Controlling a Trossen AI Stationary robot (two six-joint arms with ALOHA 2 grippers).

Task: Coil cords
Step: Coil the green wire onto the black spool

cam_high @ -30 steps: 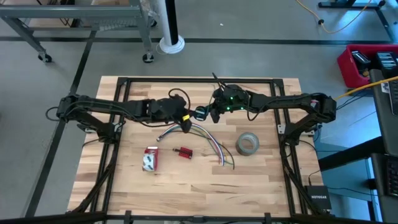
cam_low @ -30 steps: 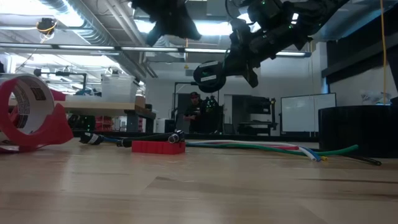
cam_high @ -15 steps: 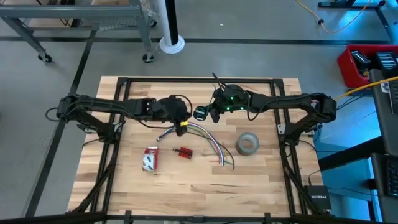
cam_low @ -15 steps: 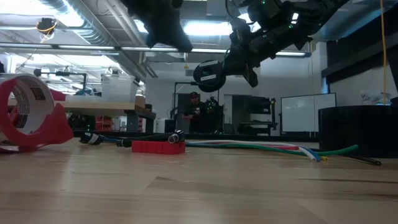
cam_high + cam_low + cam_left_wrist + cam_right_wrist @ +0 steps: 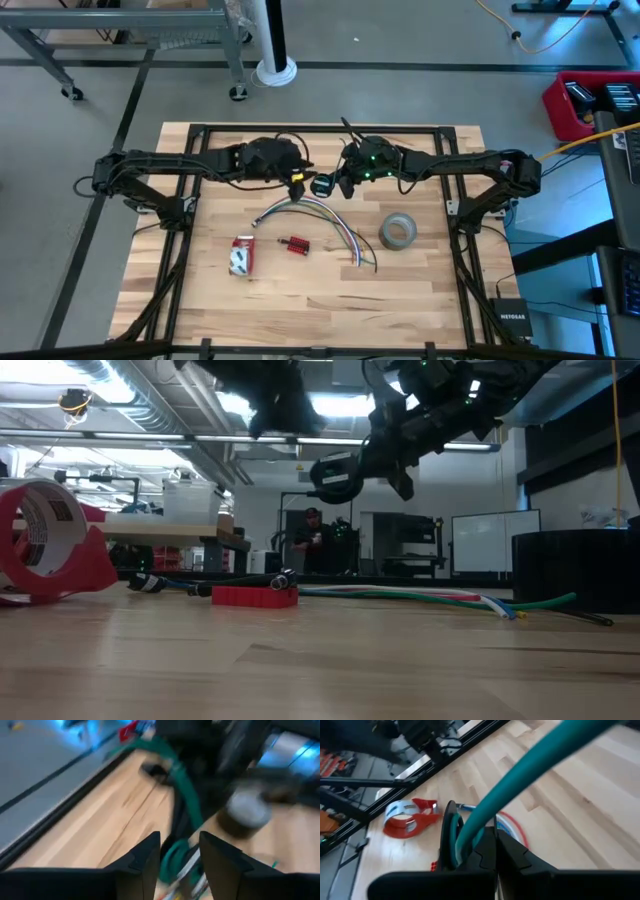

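Nearest the low camera, a red tape dispenser (image 5: 45, 545) stands on the wooden table (image 5: 320, 670). Behind it a small red block (image 5: 254, 596) lies on the boards, with a bundle of loose coloured wires (image 5: 430, 598) stretched flat just beyond. At the far right edge of this view stands the dark side of the grey tape roll (image 5: 575, 570), well apart from the dispenser.

Above the wires, the right gripper (image 5: 336, 184) hangs over the middle of the table. Its fingers (image 5: 492, 852) are pressed together, pinching the cords (image 5: 322, 184), a small round dark teal coil held clear of the boards; one teal strand (image 5: 530, 770) runs loosely away from the coil.

The left gripper (image 5: 290, 172) sits just beside the coil, on its left in the high view. Its fingers (image 5: 137, 862) stand spread with a gap between them, nothing gripped.

Far behind the table, a person (image 5: 312, 540) shows in the room.
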